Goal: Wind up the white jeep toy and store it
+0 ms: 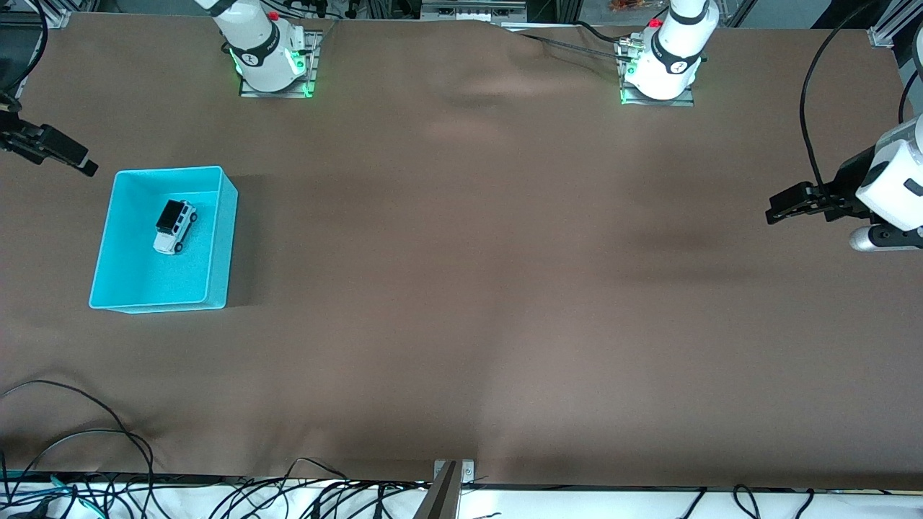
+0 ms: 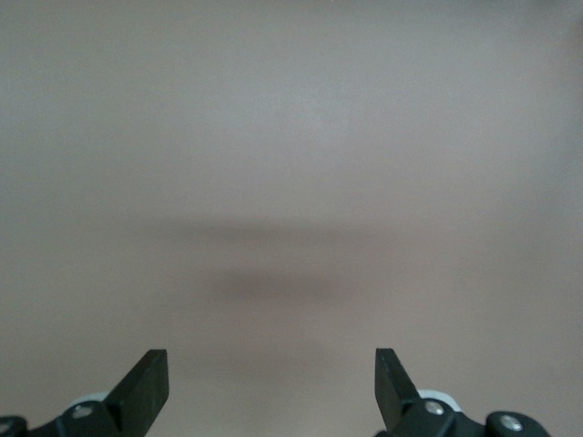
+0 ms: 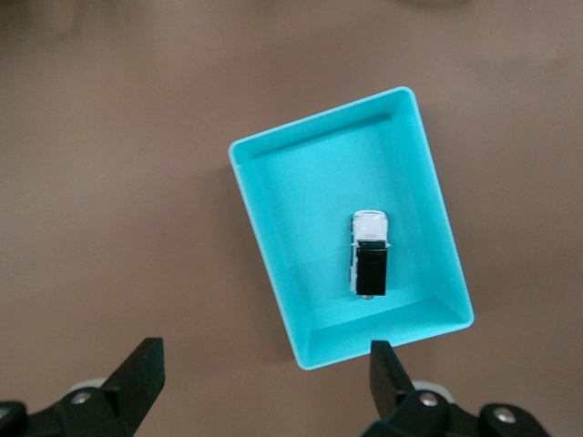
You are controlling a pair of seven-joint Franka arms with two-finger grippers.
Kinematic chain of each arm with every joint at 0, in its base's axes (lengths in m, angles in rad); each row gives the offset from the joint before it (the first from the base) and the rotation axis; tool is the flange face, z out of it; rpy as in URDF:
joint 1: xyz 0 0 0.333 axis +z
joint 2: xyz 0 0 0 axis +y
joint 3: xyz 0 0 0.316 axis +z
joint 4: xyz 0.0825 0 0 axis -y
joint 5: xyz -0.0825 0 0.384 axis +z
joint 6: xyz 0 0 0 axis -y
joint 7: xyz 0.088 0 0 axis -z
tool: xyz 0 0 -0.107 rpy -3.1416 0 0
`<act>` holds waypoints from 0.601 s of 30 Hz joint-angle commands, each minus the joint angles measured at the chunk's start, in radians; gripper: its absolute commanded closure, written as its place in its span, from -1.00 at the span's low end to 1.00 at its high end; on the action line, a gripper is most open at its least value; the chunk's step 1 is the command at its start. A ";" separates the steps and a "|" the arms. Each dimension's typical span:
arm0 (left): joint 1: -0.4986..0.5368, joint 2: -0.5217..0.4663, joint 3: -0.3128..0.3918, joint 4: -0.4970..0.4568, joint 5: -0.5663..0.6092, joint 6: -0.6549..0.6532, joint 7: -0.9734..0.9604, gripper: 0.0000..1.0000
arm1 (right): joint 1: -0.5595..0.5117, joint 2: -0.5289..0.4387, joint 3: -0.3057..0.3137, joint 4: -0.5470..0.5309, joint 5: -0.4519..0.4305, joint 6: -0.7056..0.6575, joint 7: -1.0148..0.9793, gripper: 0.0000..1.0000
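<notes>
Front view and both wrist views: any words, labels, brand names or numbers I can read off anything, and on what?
None can be read.
Right arm's base: a round dark mark on its collar, too small to read.
Left arm's base: the same kind of mark, too small to read.
White jeep toy in the turquoise bin: no lettering shows in the front or right wrist view.
Brown table cover: no print.

No readable text, label, brand or number on anything
</notes>
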 commanded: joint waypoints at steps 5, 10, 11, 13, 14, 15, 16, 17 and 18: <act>0.003 -0.004 0.000 -0.001 -0.028 -0.008 0.005 -1.00 | -0.006 0.037 0.077 0.129 0.011 -0.081 0.040 -1.00; 0.003 -0.004 0.000 -0.002 -0.028 -0.008 0.005 -1.00 | -0.006 0.052 0.078 0.148 0.008 -0.092 0.036 -1.00; 0.003 -0.004 0.000 -0.002 -0.028 -0.008 0.005 -1.00 | -0.003 0.059 0.078 0.151 0.005 -0.092 0.037 -1.00; 0.003 -0.004 0.000 -0.002 -0.028 -0.008 0.005 -1.00 | -0.003 0.059 0.078 0.154 0.002 -0.092 0.033 -1.00; 0.003 -0.004 0.000 -0.001 -0.028 -0.008 0.005 -1.00 | -0.003 0.057 0.077 0.154 0.002 -0.092 0.027 -1.00; 0.003 -0.004 0.000 -0.001 -0.028 -0.008 0.005 -1.00 | -0.003 0.056 0.077 0.154 0.002 -0.093 0.021 -1.00; 0.003 -0.004 0.000 -0.002 -0.028 -0.008 0.005 -1.00 | -0.003 0.054 0.077 0.154 0.002 -0.093 0.014 -1.00; 0.003 -0.004 0.000 -0.002 -0.028 -0.008 0.005 -1.00 | -0.003 0.054 0.078 0.154 0.002 -0.095 0.011 -1.00; 0.003 -0.004 0.000 -0.002 -0.028 -0.008 0.005 -1.00 | -0.001 0.054 0.080 0.154 0.000 -0.099 0.008 -1.00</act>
